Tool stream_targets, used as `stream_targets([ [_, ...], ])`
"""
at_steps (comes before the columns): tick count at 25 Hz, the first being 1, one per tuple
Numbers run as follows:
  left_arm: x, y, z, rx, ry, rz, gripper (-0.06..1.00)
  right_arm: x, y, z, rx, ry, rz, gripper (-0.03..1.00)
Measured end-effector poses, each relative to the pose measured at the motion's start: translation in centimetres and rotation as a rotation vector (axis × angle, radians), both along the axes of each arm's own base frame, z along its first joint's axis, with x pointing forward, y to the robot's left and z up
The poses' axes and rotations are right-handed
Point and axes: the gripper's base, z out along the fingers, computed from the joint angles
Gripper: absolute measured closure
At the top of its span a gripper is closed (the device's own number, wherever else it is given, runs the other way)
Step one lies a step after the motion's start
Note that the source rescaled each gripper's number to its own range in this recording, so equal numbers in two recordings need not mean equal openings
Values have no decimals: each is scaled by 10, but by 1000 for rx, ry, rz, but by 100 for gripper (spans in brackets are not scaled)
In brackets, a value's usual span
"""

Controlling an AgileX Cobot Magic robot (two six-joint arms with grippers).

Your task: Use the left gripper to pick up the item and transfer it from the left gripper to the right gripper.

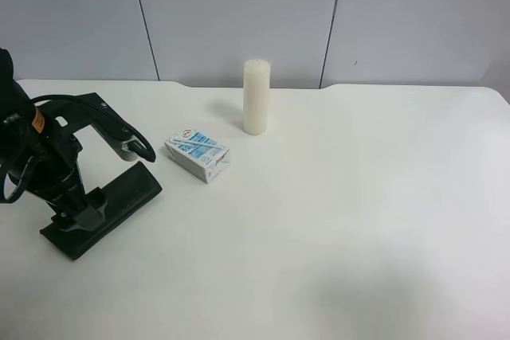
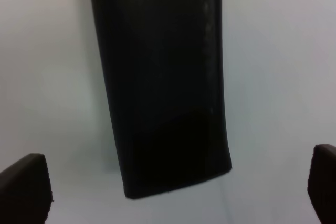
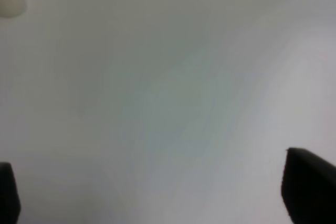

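The item (image 2: pixel 163 87), a flat, oblong, very dark pouch with a stitched seam along one long edge, lies on the white bench (image 1: pixel 358 220) just under the left end effector (image 2: pixel 173 195), whose fingers are spread wide and grip nothing. The right end effector (image 3: pixel 157 190) is likewise wide open and empty.
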Motion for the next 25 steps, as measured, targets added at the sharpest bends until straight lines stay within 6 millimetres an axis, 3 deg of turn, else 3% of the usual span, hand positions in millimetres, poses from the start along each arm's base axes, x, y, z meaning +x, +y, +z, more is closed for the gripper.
stream_targets([
  [4,-1,1,-11,-13,-14,-9,-6,0,0,0,0,0,0,-3],
  [12,-2,28,-30,-53,-22,79,-6,0,0,0,0,0,0,-3],
  [25,2,27,-54,-24,65,77,-6,0,0,0,0,0,0,-3],
])
